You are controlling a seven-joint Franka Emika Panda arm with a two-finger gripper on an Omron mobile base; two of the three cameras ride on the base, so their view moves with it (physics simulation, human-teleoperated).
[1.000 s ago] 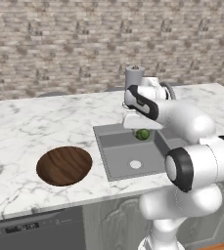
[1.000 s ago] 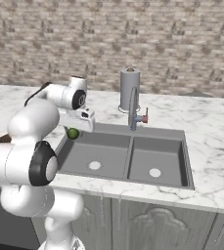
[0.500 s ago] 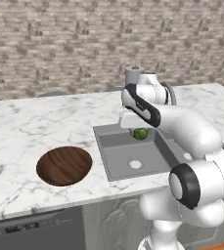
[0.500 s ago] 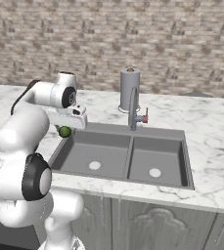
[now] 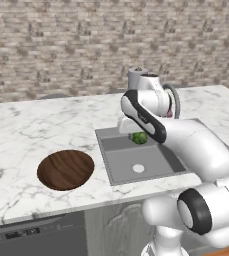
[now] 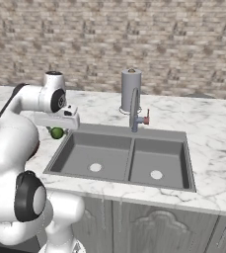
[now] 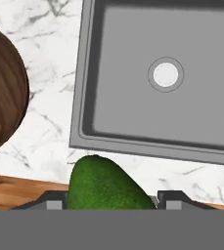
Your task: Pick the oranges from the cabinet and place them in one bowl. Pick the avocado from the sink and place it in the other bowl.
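One avocado (image 7: 106, 183) held between the fingers of the gripper (image 6: 56, 129), lifted clear of the sink (image 6: 124, 158) and carried above its near-left corner; seen also as a green fruit under the hand in the left base view (image 5: 139, 137). Fingers narrow, closed on the fruit, their dark tips (image 7: 55, 201) showing either side of it.

Step in hand, as judged: transport of the avocado toward the dark brown bowl (image 5: 66, 169), the sink pick apparently done. Bowl well apart from the fingers, off to one side across bare counter, its rim entering the hand view at the left edge (image 7: 3, 93). Next move, as judged: a sideways sweep until the fruit hangs over the bowl's middle, then a lowering and a release; low drop advisable, since a rounded fruit may roll out of a shallow bowl.

Surface: white marble counter (image 5: 26, 130) with grey veining, double grey basin with round drains. Behind the fingers, arched faucet (image 6: 135, 109) and a paper-towel roll (image 6: 131, 91). Brick wall (image 6: 134, 39) at the back; carved base cabinets (image 6: 154, 222) below.
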